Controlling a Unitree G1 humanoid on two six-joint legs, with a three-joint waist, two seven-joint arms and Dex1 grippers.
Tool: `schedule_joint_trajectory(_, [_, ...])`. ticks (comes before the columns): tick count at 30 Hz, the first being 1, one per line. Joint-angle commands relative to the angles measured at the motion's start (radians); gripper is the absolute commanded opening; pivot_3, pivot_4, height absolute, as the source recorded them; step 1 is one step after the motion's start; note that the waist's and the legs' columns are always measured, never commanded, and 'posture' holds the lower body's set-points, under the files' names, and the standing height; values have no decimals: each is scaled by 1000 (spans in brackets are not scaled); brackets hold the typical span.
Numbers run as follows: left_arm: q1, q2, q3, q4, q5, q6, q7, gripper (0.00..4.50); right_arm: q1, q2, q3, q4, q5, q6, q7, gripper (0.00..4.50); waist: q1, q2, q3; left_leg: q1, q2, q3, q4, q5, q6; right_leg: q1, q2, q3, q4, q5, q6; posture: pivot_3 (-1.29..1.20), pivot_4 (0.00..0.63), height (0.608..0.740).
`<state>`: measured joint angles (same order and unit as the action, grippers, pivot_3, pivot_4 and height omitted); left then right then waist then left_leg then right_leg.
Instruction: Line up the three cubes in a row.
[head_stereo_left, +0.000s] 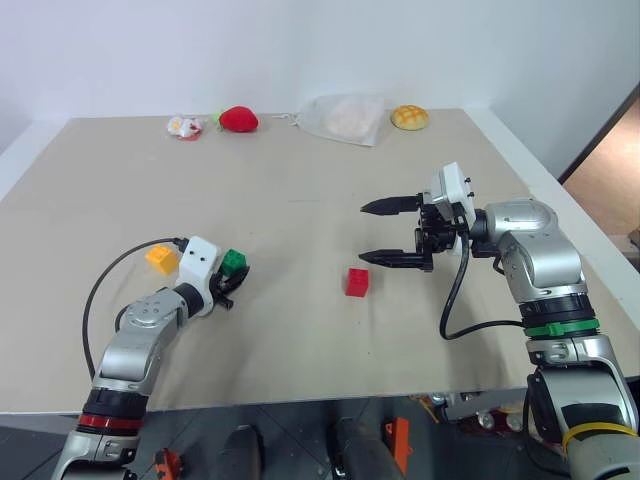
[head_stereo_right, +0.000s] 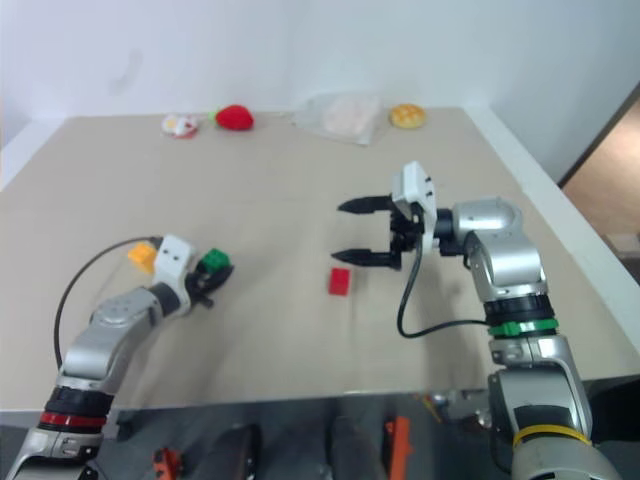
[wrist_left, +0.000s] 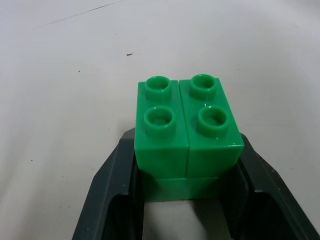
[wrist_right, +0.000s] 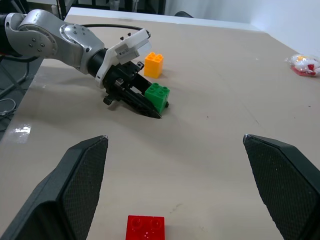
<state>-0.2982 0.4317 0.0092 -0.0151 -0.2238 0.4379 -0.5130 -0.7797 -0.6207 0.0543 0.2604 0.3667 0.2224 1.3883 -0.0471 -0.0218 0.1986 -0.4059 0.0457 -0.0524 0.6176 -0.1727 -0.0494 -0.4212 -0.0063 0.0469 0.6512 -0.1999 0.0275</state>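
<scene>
On the left side of the tan table, my left gripper is shut on the green cube, whose studded top sits between the two black fingers. The yellow-orange cube rests on the table just to the left of that wrist. In the middle of the table lies the red cube. My right gripper hovers above and slightly right of it, open, pointing left, with nothing between its fingers. The right wrist view also shows the red cube, the green cube and the yellow-orange cube.
Along the table's far edge sit a red strawberry plush, a small white-and-red item, a clear plastic bag and a yellow bun. A black cable loops beside my left arm. The table's right edge runs close to my right arm.
</scene>
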Motion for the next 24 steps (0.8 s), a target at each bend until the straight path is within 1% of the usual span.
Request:
schedule_joint_trajectory(1, [-33,40,-3,-8,4,-16,-55,1358,-2,-8,-11,-18,2,-6,-4,4500,-1,0,0,0,0,0,0,0,0,0,0,0,0,0,0,0,150,740])
schedule_joint_trajectory(4, [-69,56,-55,-33,-1,-55,-149,1358,-6,-8,-13,-15,3,-4,-6,4500,0,0,0,-2,0,0,0,0,0,-1,0,1,0,0,0,0,150,740])
schedule_joint_trajectory(7, [-118,53,-100,-42,-38,-53,-257,1358,-7,-9,-13,-15,2,-4,-8,4500,2,0,0,-4,0,0,0,0,0,-2,0,1,-2,0,0,0,150,740])
schedule_joint_trajectory(12, [-194,72,-173,29,-36,-79,-423,1358,0,-18,-21,-28,6,6,-18,4500,2,0,0,-5,0,0,-1,-1,-1,-3,0,1,-3,0,1,0,150,740])
schedule_joint_trajectory(18, [-269,62,-232,204,4,-184,-566,1358,47,-45,-44,-87,28,43,-45,4500,-1,0,0,-5,0,0,-1,-1,0,-3,1,2,-2,-1,1,0,150,740])
schedule_joint_trajectory(21, [-317,35,-264,322,36,-272,-621,1358,92,-71,-66,-134,37,68,-68,4500,0,0,0,-5,0,1,-1,-1,0,-3,1,2,-3,-1,1,0,150,740])
schedule_joint_trajectory(24, [-360,2,-263,410,42,-340,-656,1358,135,-103,-88,-169,48,89,-81,4500,4,0,0,-6,0,1,0,-1,0,-3,1,2,-3,-1,1,0,150,740])
